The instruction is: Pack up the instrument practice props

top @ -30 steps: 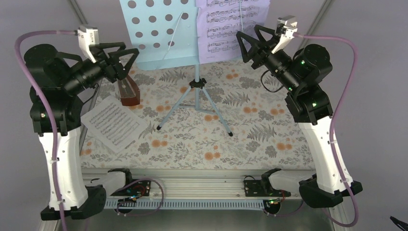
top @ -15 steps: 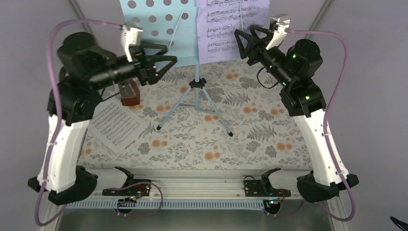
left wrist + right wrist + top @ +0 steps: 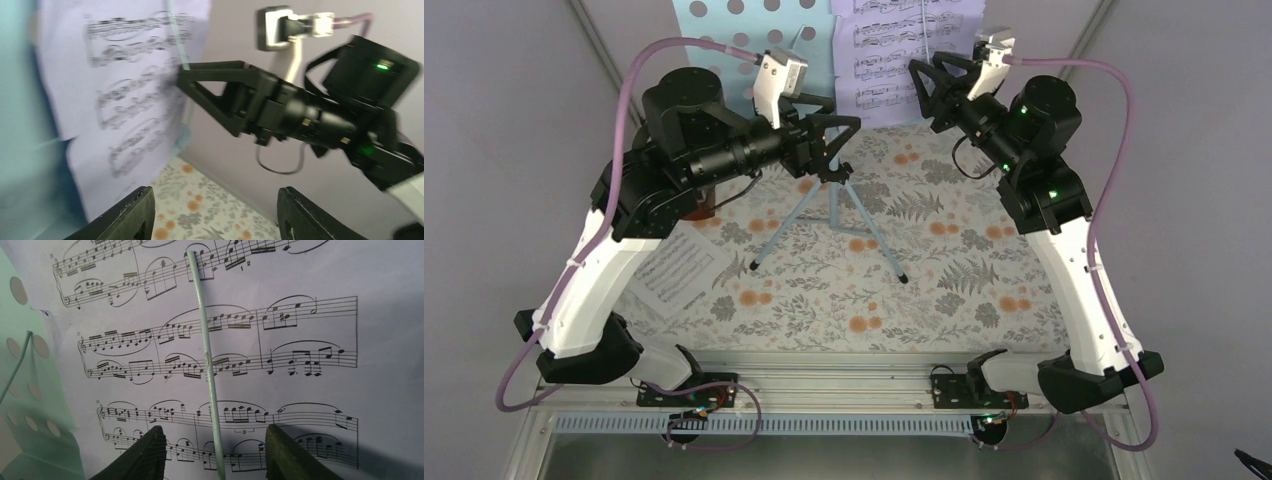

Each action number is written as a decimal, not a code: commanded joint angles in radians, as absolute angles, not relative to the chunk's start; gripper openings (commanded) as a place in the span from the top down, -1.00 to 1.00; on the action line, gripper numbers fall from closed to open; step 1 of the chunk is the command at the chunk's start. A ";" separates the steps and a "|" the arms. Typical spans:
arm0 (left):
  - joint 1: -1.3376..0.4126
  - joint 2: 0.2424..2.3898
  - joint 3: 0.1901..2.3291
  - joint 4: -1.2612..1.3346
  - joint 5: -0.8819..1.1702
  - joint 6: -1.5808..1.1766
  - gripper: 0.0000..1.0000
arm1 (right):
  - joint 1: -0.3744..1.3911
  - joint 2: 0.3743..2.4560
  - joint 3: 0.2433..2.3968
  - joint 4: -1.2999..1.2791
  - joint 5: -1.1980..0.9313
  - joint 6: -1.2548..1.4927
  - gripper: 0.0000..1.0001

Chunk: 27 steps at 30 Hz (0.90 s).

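1. Your left gripper (image 3: 845, 140) hung just in front of the lower edge of the stand (image 3: 714, 22), above the hub where its legs met. The jaws were apart and held nothing.
2. Your right gripper (image 3: 212, 440) faced the lilac page (image 3: 894, 50), which sat on the right half of the stand. Its jaws were apart, one either side of the thin pale wire (image 3: 205, 355) running down over the page.
3. You could not tell from these views whether either right finger touched the paper or the wire.
4. The stand was upright at the far middle of the floral cloth (image 3: 924, 290), with its tripod legs spread.
5. A white page (image 3: 679, 272) lay flat on the cloth at the near left, partly under your left arm.
6. Your left wrist view was blurred, but it showed the right gripper close to the lilac page's outer edge.
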State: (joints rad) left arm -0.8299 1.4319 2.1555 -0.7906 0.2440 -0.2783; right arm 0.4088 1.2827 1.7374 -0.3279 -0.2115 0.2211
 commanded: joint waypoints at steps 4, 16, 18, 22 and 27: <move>-0.842 1.436 2.096 -0.715 -0.093 -0.353 -0.12 | 0.397 1.299 1.744 -0.269 -0.219 0.198 0.13; -0.844 1.530 2.095 -0.664 -0.154 -0.376 -0.11 | 0.397 1.295 1.735 -0.244 -0.244 0.204 0.18; -0.845 1.529 2.075 -0.647 -0.170 -0.377 -0.10 | 0.397 1.294 1.734 -0.241 -0.246 0.201 0.18; -0.846 1.523 2.034 -0.607 -0.174 -0.381 -0.03 | 0.397 1.295 1.735 -0.236 -0.255 0.200 0.18; -0.852 1.526 2.005 -0.567 -0.141 -0.391 0.02 | 0.397 1.298 1.734 -0.235 -0.266 0.196 0.19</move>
